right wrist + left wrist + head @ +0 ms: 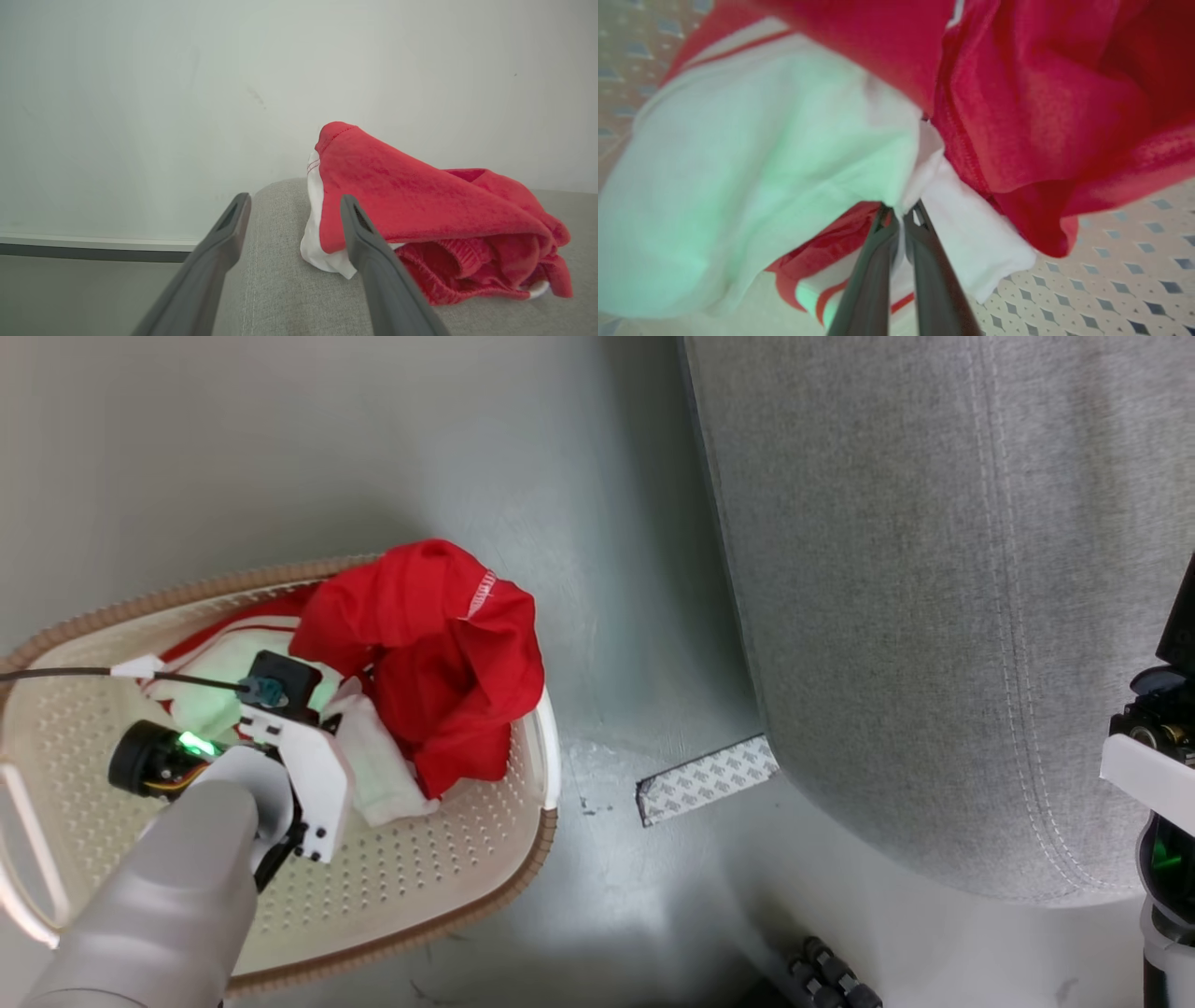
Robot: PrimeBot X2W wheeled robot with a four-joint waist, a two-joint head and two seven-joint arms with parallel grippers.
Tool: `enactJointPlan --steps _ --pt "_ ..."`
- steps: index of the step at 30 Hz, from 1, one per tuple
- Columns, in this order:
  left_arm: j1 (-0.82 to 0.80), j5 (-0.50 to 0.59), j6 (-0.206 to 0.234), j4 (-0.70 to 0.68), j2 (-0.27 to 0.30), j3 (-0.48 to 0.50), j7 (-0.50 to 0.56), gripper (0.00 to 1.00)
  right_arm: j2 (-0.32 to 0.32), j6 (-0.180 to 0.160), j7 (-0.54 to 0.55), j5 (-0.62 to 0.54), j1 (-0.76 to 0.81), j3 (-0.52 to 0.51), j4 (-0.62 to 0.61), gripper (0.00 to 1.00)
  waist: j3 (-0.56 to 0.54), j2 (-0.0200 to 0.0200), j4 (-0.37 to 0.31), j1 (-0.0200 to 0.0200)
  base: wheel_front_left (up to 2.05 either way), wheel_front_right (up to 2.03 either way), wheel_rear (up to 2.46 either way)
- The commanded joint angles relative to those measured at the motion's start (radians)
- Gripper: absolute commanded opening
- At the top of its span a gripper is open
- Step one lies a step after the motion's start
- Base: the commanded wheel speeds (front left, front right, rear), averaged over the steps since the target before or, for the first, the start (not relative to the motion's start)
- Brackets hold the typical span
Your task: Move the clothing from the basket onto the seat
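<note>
The left pincer (899,212) is clamped on a white fold of the clothes (429,653), down inside the basket (439,887), with red cloth heaped just beyond its tips. The sofa (934,616) stands well to its right. The right pincer (294,200) is spread apart, holding nothing, over the sofa's edge. Another red garment (420,219) lies on the sofa just beyond its right finger.
</note>
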Motion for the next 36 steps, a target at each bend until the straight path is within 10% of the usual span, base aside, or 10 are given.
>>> enactJointPlan --steps 1,26,36 --pt "0.005 -0.018 0.001 -0.005 0.010 -0.009 -0.003 0.00 0.004 0.001 0.000 -0.013 -0.007 -0.001 0.005 1.00 -0.017 0.0000 0.008 0.0000 0.00 0.00 0.00" --pt "0.238 -0.333 0.001 -0.083 -0.106 -0.183 -0.206 0.00 -0.019 0.001 0.000 -0.068 0.068 -0.006 0.146 1.00 -0.571 0.0000 0.203 0.0000 0.00 0.00 0.00" --pt "0.319 -0.285 0.002 -0.251 -0.084 -0.103 -0.213 0.00 -0.068 0.001 0.000 -0.030 0.152 0.012 0.217 1.00 -0.778 0.0000 0.303 0.0000 0.00 0.00 0.00"
